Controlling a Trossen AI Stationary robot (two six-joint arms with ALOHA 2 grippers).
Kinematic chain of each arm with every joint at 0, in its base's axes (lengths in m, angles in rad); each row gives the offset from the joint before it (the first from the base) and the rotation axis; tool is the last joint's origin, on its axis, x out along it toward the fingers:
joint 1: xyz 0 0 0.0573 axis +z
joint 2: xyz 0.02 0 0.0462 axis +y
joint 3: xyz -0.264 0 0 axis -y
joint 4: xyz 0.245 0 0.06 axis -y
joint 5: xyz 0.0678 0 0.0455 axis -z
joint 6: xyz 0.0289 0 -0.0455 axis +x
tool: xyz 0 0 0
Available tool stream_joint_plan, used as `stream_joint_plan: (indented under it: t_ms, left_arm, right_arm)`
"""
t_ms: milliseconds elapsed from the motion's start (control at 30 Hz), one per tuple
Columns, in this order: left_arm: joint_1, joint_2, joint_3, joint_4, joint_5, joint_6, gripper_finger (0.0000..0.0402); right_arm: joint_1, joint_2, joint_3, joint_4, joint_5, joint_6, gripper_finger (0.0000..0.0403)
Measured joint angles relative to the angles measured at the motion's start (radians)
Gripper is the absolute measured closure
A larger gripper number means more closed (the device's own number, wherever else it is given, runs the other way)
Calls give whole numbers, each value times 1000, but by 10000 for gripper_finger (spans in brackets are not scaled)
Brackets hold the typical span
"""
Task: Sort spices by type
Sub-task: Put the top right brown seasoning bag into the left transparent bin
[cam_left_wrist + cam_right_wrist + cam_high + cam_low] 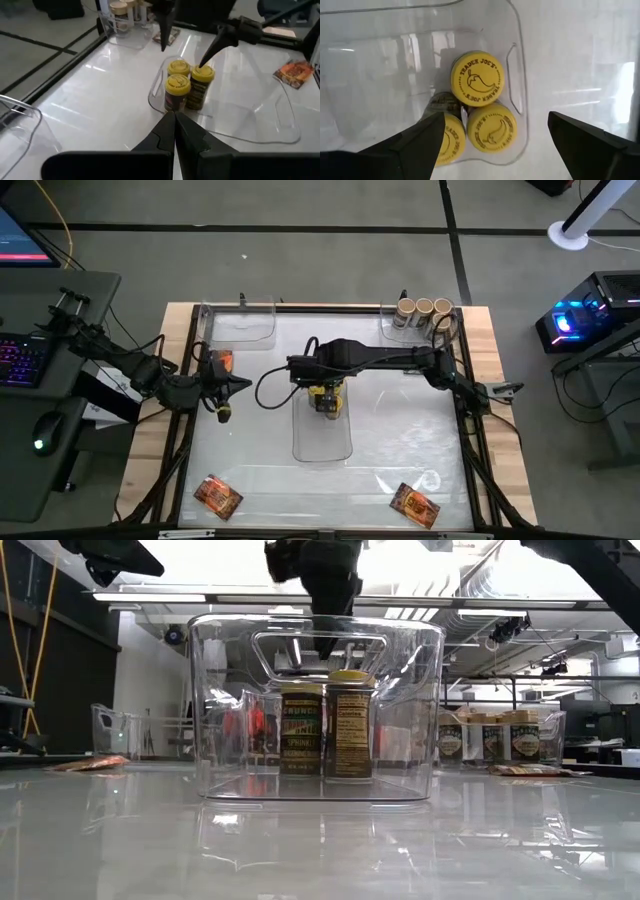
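Observation:
Three yellow-lidded jars stand upright, close together, in the clear middle tray. My right gripper hangs open above them, one finger on each side of the group, and is also in the left wrist view. My left gripper is shut and waits left of the tray, pointing at it. Four beige-lidded jars stand in the far right tray. Orange-red packets lie flat at the near left and near right, and another by the left gripper.
A clear tray sits at the far left corner and another at the far right. The right arm stretches from the right edge across the table's middle. Bare white table lies between the middle tray and the near packets.

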Motion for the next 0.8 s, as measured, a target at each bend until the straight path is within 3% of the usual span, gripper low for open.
stream_joint_plan:
  t_ms: [133,233,333,467,567,667,800]
  left_arm:
    - [9,0,0,41,-33,-19,401]
    - [50,0,0,139,-29,-134,401]
    - [118,0,4,206,59,-165,402]
    - [240,14,53,140,206,-163,401]
    - [316,27,81,40,299,-140,402]
    - [363,25,90,-6,348,-131,401]
    - [381,24,90,-10,375,-131,401]
  right_arm:
    - [0,-33,0,-8,7,3,52]
    - [-1,-65,0,-25,10,30,52]
    - [-5,-105,0,-63,34,68,52]
    - [-11,-179,-67,-89,72,110,52]
    - [-18,-286,-211,-86,90,159,52]
    - [-21,-459,-471,-56,118,291,52]
    - [-18,-750,-880,33,142,714,52]
